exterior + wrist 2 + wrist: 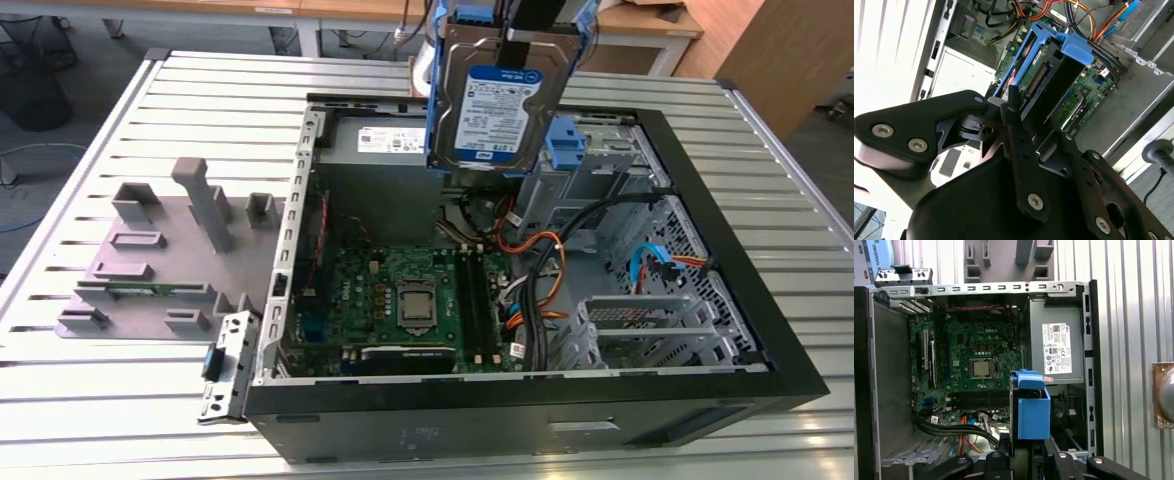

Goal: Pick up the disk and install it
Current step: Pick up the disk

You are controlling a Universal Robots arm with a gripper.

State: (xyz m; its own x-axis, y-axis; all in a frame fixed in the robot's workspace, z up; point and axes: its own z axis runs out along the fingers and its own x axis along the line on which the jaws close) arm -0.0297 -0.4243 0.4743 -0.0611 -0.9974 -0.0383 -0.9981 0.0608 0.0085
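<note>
Transfer step: black gripper (529, 18) clamped on the flat silver-metal, blue-railed disk (497, 105), hanging upright above the open black tower case (534, 425); not yet seated; seating likely needs rails squared to the grey metal drive cage (617, 150).

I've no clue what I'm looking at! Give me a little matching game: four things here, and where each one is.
1. disk
2. motherboard
3. power supply
4. grey fixture plate

A. flat on the floor of the case
B. on the table, outside the case
C. held up above the open case
D. in a case corner, white sticker showing

Pairs: 1-C, 2-A, 3-D, 4-B
</note>
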